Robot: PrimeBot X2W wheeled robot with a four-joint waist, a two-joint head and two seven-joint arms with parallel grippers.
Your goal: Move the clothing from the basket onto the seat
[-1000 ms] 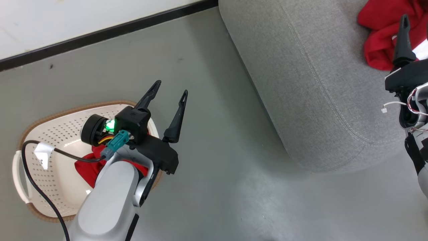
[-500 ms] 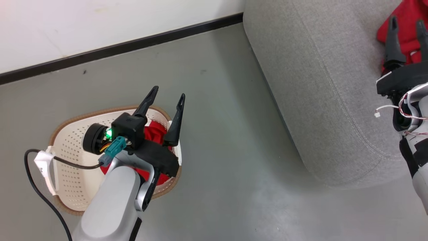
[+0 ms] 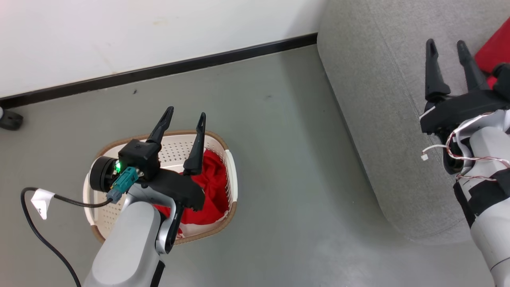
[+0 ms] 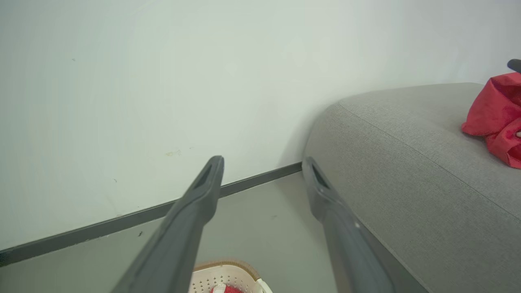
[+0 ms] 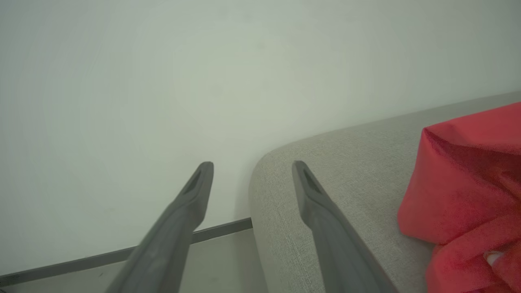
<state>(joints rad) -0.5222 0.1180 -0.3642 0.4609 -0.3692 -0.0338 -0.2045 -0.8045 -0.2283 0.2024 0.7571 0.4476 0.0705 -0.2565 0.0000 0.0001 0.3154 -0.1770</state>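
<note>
Down on the floor point(image 3: 287, 179), head view: basket point(image 3: 233, 177) near the wall's skirting, well apart from the seat point(image 3: 378, 99). Clothing point(image 3: 213, 179) heaped against the basket's right wall, bright red, soft, crumpled, with a white scrap at its near edge. Part of it hidden under the left forearm. Left claw point(image 3: 186, 112) poised above the basket's far rim, fingers spread, nothing between them. Right claw point(image 3: 445, 42) over the seat's top near its rounded end, fingers likewise apart and empty. Red garment point(image 3: 494, 50) lying on the seat just beside it.

Step in hand, by judgement: fetch the heap from the basket. Best done by tipping the left claw downward and lowering inside the right wall without snagging the perforated side. Then pinch a thick fold at the heap's middle rather than a loose edge, to lift the cloth in one bundle.

Left wrist view: left claw point(image 4: 262, 162) wide, aimed at wall and skirting, not at the cloth. Basket point(image 4: 215, 276) rim and a sliver of clothing point(image 4: 226, 289) at the bottom edge. Red garment point(image 4: 494, 114) bunched on the seat point(image 4: 407, 162).

Right wrist view: right claw point(image 5: 252, 167) parted, bare. Red garment point(image 5: 468, 171) rumpled on the seat point(image 5: 346, 175), small white mark low on it.
</note>
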